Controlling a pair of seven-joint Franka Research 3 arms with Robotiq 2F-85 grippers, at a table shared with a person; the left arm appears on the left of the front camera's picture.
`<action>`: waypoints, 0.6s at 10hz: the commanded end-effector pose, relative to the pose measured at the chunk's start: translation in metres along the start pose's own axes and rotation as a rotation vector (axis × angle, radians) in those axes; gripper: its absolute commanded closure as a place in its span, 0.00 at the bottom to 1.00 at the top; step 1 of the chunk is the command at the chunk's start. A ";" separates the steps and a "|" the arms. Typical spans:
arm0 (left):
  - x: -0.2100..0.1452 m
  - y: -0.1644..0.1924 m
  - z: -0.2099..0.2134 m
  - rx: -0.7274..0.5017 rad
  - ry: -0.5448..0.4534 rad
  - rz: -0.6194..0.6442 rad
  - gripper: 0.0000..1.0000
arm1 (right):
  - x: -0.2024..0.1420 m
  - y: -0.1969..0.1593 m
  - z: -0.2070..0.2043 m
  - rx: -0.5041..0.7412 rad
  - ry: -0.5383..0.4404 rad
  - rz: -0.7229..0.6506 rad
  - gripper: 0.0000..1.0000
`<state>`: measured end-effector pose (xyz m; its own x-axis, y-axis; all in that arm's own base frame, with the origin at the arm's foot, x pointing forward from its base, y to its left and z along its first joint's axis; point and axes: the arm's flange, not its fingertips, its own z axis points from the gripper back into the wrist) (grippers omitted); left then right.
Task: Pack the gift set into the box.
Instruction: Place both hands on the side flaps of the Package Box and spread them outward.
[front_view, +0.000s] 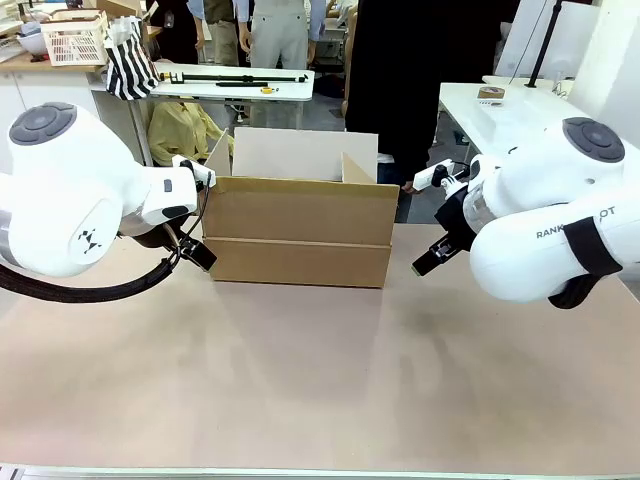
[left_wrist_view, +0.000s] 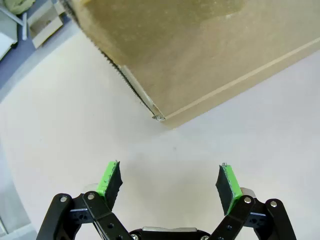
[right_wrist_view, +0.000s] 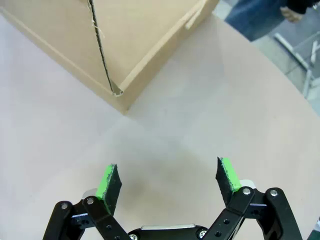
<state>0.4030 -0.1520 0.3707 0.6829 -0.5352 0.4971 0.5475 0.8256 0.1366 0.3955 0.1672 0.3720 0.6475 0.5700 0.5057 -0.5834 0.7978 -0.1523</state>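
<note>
Left gripper: jaws open, empty, low beside the box's left end. Box: flaps up, midway along the tabletop's far edge. Right gripper: open, empty, off the right end. Both apparently placed to steady it.

Your left arm sits low off the left end of the box. The left gripper points at that end's bottom corner, jaws spread wide and nothing between the pads. Your right arm mirrors it off the right end. The right gripper is likewise spread and empty, seemingly just apart from the box, though the front view is too small to be sure.
</note>
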 end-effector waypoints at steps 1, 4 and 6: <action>0.000 0.000 0.000 0.000 0.000 0.000 0.00 | 0.000 0.000 0.000 0.000 0.000 0.000 0.00; 0.000 0.000 0.000 0.000 0.000 0.000 0.00 | 0.000 0.000 0.000 0.000 0.000 0.000 0.00; 0.000 0.000 0.000 0.000 0.000 0.000 0.00 | 0.000 0.000 0.000 0.000 0.000 0.000 0.00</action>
<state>0.4030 -0.1520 0.3707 0.6830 -0.5351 0.4972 0.5475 0.8256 0.1366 0.3955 0.1671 0.3720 0.6475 0.5700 0.5057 -0.5834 0.7978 -0.1523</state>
